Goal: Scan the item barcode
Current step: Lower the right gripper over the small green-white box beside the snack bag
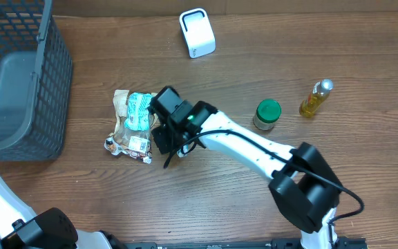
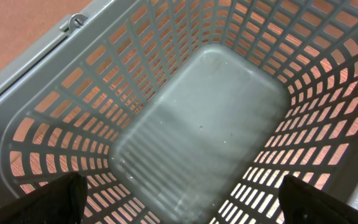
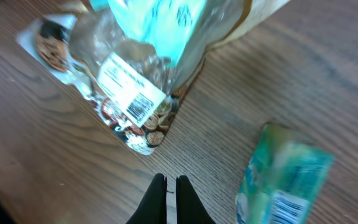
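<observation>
Reading what print I can, I find a white sticker (image 3: 131,93) on the crinkled clear plastic snack bag (image 3: 86,43). It carries a black barcode and a few lines of small type, all too blurred to make out. A teal panel higher on the bag has pale lettering that I cannot read either. At the lower right of my right wrist view lies a teal and white cardboard box (image 3: 284,177) with its own barcode near its lower end, also illegible. My right gripper (image 3: 167,186) has its two black fingers pressed together at the bottom centre of that view, with nothing between them, above the bare brown wooden table (image 3: 241,93). The bag's nearest corner sits just above the tips in the frame, slightly to the left. The barcode sticker is further up and to the left, and the box is off to the right. In the overhead view the bag lies left of centre with my right gripper over its right edge; whether they touch I cannot tell. The white rounded scanner (image 1: 197,32) stands at top centre, well apart from the bag. A green-lidded jar (image 1: 267,114) and a bottle of yellow oil (image 1: 315,98) stand right of centre. My left gripper (image 2: 180,186) is spread wide and empty over the grey plastic lattice basket (image 2: 204,112) at the upper left of the overhead view.
</observation>
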Motion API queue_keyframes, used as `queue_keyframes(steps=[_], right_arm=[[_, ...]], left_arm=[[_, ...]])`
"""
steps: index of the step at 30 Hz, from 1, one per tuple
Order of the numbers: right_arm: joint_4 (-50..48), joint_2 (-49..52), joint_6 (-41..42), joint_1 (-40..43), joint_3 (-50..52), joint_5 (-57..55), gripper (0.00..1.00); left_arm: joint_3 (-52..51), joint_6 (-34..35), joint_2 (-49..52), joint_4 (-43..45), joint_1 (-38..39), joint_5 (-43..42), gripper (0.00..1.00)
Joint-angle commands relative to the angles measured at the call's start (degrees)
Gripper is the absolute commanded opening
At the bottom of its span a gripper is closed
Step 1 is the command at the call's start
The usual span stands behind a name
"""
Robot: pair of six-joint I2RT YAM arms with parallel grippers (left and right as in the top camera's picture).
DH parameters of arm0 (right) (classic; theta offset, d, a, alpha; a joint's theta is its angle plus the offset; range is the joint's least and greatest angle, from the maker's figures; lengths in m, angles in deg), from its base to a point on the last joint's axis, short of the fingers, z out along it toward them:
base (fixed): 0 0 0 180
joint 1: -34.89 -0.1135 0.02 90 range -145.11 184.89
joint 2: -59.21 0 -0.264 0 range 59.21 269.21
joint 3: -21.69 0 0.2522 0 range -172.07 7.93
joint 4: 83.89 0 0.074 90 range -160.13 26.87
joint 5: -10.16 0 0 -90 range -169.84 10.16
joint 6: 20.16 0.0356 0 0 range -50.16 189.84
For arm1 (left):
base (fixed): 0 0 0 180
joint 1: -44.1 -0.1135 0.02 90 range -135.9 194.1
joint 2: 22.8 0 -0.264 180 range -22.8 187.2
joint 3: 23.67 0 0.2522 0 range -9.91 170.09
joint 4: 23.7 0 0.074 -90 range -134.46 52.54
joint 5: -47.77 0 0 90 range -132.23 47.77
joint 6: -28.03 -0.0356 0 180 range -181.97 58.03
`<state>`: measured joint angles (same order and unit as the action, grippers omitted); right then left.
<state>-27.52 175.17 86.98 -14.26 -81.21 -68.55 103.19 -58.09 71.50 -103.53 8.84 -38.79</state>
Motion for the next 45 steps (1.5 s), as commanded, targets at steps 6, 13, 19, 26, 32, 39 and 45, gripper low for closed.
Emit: queue_keyframes(steps=[6, 13, 19, 26, 32, 39, 45], right_arm=[[0.4, 2.6, 0.9, -1.2, -0.9, -12.8, 0.04], [3.0, 2.6, 0.9, -0.9, -0.9, -18.7, 0.08], [4.9, 2.6, 0.9, -0.9, -0.9, -23.1, 0.12], [4.9, 2.7, 1.9, -0.9, -0.9, -23.2, 0.13], [4.9, 2.8, 4.6, -1.2, -0.9, -23.3, 0.3], [5.6, 3.2, 4.5, -1.3, -0.9, -24.7, 0.39], [6.0, 4.3, 4.5, -1.3, -0.9, -25.2, 0.39]], left_arm=[[1.0, -1.1, 0.3, 0.0, 0.0, -0.3, 1.0], [1.0, -1.1, 0.3, 0.0, 0.0, -0.3, 0.99], [1.0, -1.1, 0.3, 0.0, 0.0, -0.3, 1.0], [1.0, -1.1, 0.3, 0.0, 0.0, -0.3, 0.99], [1.0, -1.1, 0.3, 0.0, 0.0, -0.3, 1.0], [1.0, -1.1, 0.3, 0.0, 0.0, -0.3, 0.99], [1.0, -1.1, 0.3, 0.0, 0.0, -0.3, 1.0]])
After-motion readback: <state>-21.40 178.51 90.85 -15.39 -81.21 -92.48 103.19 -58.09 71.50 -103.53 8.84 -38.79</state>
